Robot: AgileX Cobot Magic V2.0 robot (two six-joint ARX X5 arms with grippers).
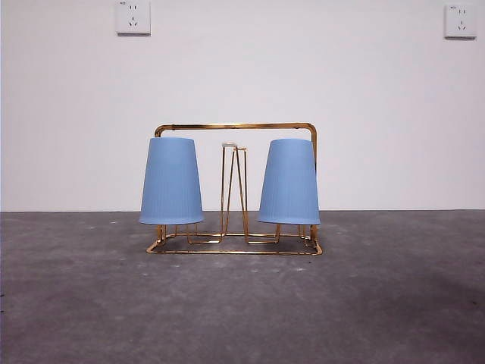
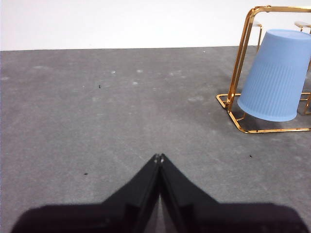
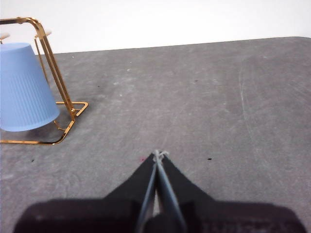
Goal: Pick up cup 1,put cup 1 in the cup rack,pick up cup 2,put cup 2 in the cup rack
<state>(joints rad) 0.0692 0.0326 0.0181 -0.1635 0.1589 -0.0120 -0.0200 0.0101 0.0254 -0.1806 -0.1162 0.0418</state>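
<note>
Cups number two, both pale blue, ribbed and upside down on the cup rack [image 1: 235,189]: cup 1 [image 1: 171,180] hangs at the rack's nine o'clock end and cup 2 [image 1: 289,182] at its three o'clock end, each leaning slightly inward over a prong with its rim just above the flat wire base. Between them, at the rack's centre, one pair of narrow upright prongs stands bare, topped by a small pale tip [image 1: 229,145]. The single gold rack sits on the grey tabletop [image 1: 242,303], with its rounded frame handle arching across behind both cups. Two white wall sockets [image 1: 133,17] show on the wall, at eleven and one o'clock. Neither arm appears in the front view. The left gripper [image 2: 159,157] has its jaws pressed together, empty, above bare tabletop with one cup and the rack well apart from it; the right gripper [image 3: 158,154] is likewise closed on nothing, well apart from the rack's other end.
</note>
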